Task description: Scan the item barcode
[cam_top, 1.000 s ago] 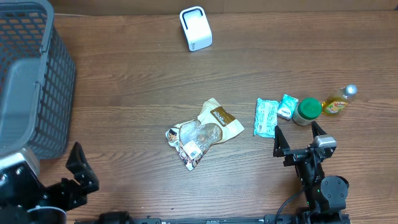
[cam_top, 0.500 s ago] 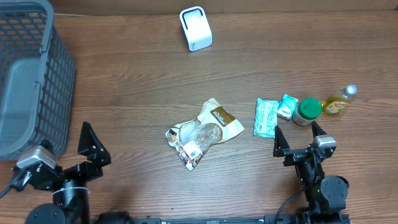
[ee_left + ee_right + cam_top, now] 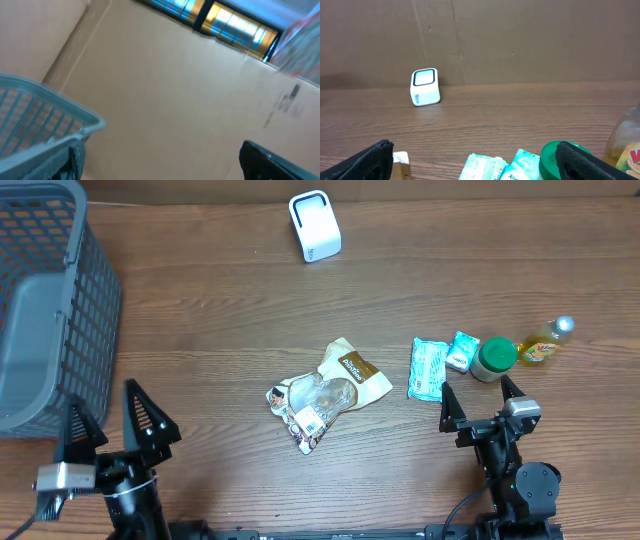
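Overhead view. I see the left gripper [image 3: 110, 420] at the near left edge of the wooden table [image 3: 220, 310], just beside the grey mesh basket [image 3: 45, 300], with its jaws spread wide and nothing between them. The right gripper [image 3: 480, 400] sits at the near right, also fully spread and empty, just short of a row of groceries: a green-and-white packet [image 3: 428, 368], a smaller packet [image 3: 462, 351], a green-lidded jar [image 3: 494, 358] and a yellow bottle [image 3: 545, 343]. The crumpled snack bag [image 3: 325, 395] lies flat mid-table between the two arms, touched by neither; a white label shows at its near end. The white scanner [image 3: 314, 226] stands at the far edge, well apart from the bag.

Left wrist view. The camera tilts upward, so I see only the basket rim, a cardboard wall [image 3: 165, 100] and a strip of lit ceiling panels [image 3: 225, 20]; the table and the bag are out of this frame.

Right wrist view. This camera looks level across the table. It shows the scanner's window facing the arm, which the overhead also shows, with the packets and jar lid between the dark fingertips [image 3: 365, 160] and the bottle to their right.
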`<state>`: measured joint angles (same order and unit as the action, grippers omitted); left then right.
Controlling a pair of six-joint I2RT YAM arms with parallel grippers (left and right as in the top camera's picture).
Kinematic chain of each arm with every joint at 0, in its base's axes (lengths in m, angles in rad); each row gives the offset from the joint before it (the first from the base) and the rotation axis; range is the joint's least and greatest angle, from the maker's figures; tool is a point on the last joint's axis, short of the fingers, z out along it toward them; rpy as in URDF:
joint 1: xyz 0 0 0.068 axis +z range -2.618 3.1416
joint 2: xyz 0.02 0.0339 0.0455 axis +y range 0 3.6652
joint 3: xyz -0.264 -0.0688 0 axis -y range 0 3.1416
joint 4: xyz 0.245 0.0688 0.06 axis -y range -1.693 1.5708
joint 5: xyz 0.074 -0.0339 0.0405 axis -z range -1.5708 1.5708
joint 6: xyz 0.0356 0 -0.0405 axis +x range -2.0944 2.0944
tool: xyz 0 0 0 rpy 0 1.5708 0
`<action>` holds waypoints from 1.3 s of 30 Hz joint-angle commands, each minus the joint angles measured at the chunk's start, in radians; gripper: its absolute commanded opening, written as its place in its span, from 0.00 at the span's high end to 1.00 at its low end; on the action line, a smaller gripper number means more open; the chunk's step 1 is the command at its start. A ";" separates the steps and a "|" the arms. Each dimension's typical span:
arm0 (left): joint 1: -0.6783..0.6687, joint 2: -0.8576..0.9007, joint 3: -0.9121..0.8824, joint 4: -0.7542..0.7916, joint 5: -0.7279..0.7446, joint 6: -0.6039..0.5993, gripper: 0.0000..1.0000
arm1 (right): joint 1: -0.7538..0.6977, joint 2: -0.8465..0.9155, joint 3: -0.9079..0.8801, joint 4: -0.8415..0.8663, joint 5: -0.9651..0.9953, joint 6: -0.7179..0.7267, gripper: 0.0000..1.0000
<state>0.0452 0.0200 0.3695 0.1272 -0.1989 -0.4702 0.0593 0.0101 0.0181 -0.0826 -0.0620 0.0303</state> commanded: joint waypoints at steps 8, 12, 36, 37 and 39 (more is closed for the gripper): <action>-0.007 -0.016 -0.052 0.114 0.035 -0.010 0.00 | -0.005 -0.007 -0.010 0.004 0.012 0.008 0.00; -0.007 -0.016 -0.055 0.182 0.044 -0.010 0.00 | -0.005 -0.007 -0.010 0.004 0.012 0.008 0.00; -0.006 -0.016 -0.312 0.660 0.061 -0.010 0.00 | -0.005 -0.007 -0.010 0.004 0.012 0.008 0.00; -0.006 -0.016 -0.332 0.677 0.061 -0.010 0.01 | -0.005 -0.007 -0.010 0.004 0.013 0.008 0.00; -0.006 -0.016 -0.368 0.701 0.062 -0.010 0.00 | -0.005 -0.007 -0.010 0.005 0.012 0.008 0.00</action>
<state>0.0452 0.0170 0.0418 0.8078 -0.1493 -0.4728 0.0593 0.0101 0.0181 -0.0814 -0.0620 0.0307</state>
